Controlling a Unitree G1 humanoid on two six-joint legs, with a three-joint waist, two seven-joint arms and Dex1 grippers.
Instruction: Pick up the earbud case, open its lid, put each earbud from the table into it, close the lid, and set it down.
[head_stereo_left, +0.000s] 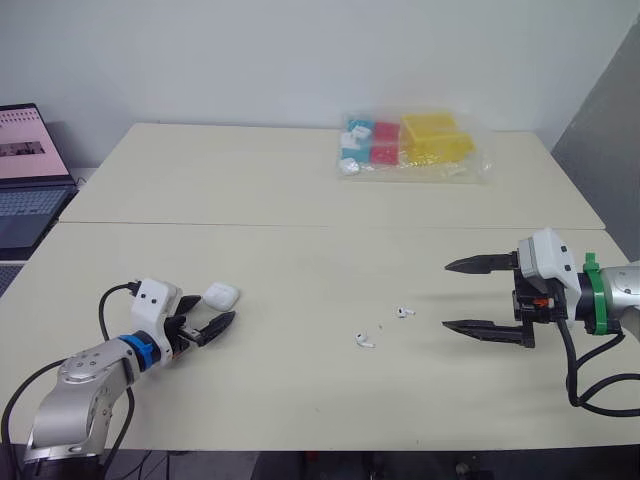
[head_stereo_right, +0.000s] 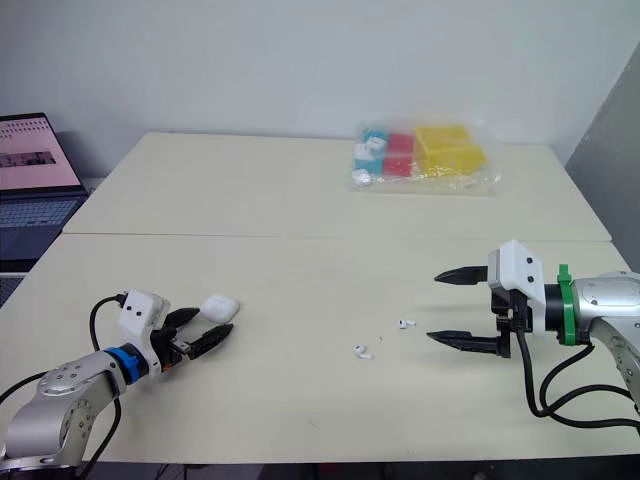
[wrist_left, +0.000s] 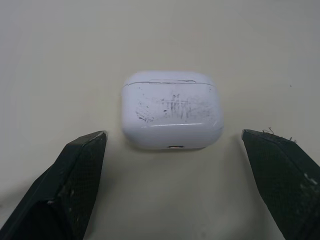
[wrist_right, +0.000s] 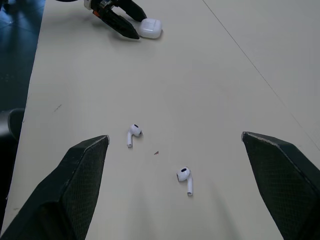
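One earbud case (wrist_left: 171, 111), two earbuds (head_stereo_left: 364, 340) (lying apart). Case just beyond left gripper (head_stereo_right: 214, 322), fingers spread, not touching; right gripper (head_stereo_left: 446, 295) spread too.

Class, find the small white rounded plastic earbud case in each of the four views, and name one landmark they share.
Left eye view: white earbud case on the cream table's near left part.
Right eye view: same place.
Left wrist view: close up, lid shut.
Right wrist view: far off, beyond two white earbuds.
Shared landmark: the open left gripper, black fingers flanking the case without touching it.
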